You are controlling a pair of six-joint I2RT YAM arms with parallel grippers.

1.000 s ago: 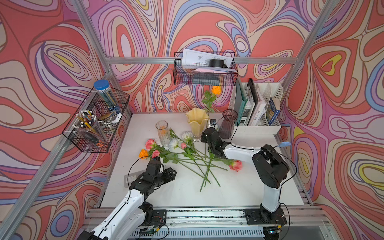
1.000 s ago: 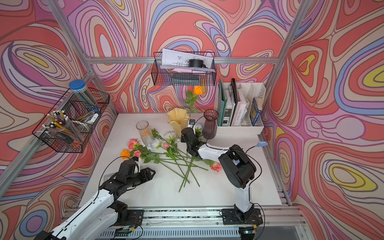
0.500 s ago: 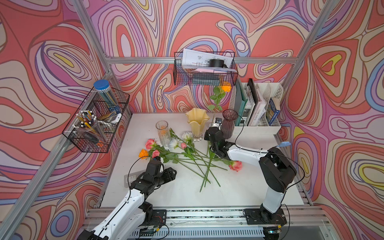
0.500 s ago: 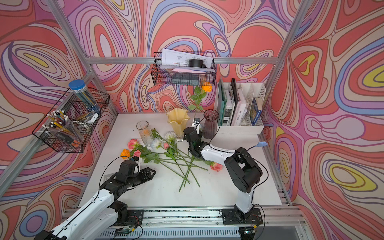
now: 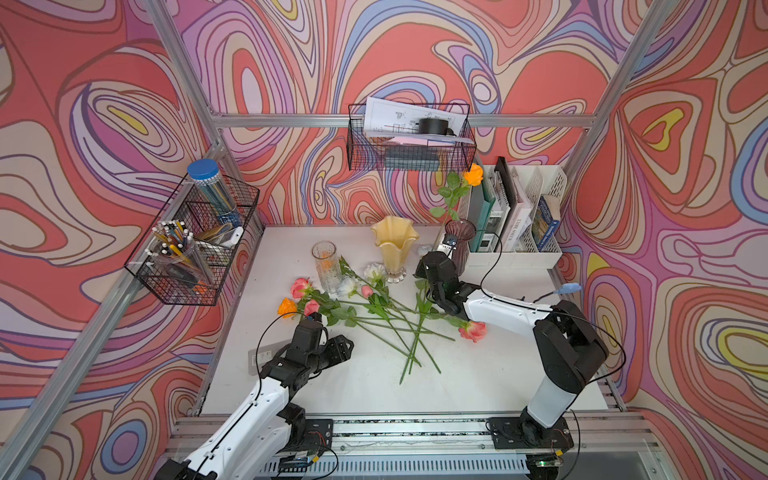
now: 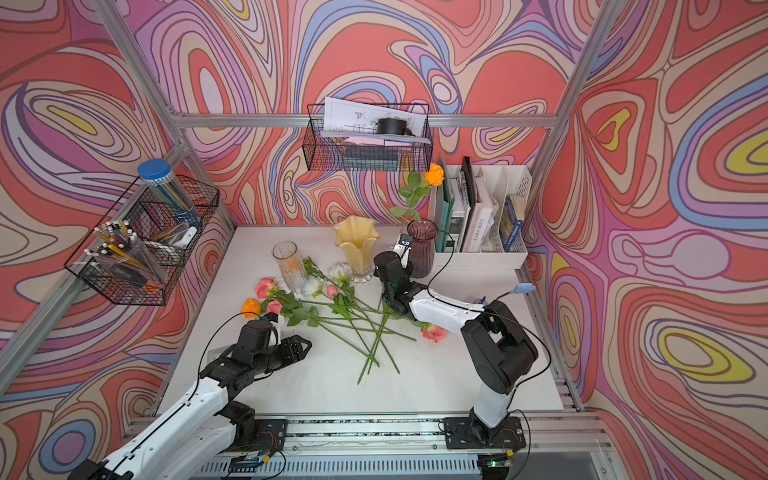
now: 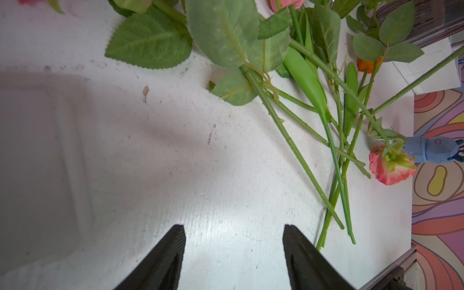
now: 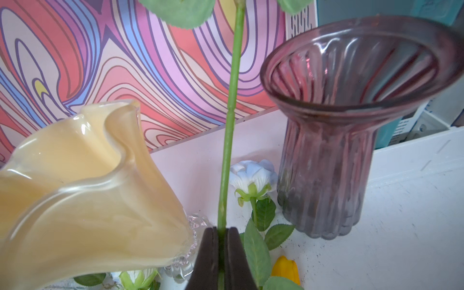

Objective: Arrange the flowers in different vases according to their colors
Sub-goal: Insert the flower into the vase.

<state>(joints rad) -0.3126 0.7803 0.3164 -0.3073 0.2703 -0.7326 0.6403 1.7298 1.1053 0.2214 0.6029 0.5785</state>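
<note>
Risk: the orange artificial rose (image 5: 473,175), pinched low on its long green stem (image 8: 231,100), may swivel in my grip or knock the flared rim of the smoky-purple ribbed glass vase (image 8: 326,188) and tip it. My right tool (image 8: 221,229) is clamped tight on that stem, rose upright between purple vase and creamy-yellow wavy-rimmed vase (image 5: 395,245); arm stretched forward, wrist turned up. My left tool (image 7: 233,227) hangs part-open, empty, low over the white counter (image 5: 498,374) beside the loose flowers (image 5: 376,307).

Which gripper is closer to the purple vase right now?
Right. The right gripper, shut on the orange rose, sits just beside the purple vase; the left gripper, open, is across the flower pile.
</note>
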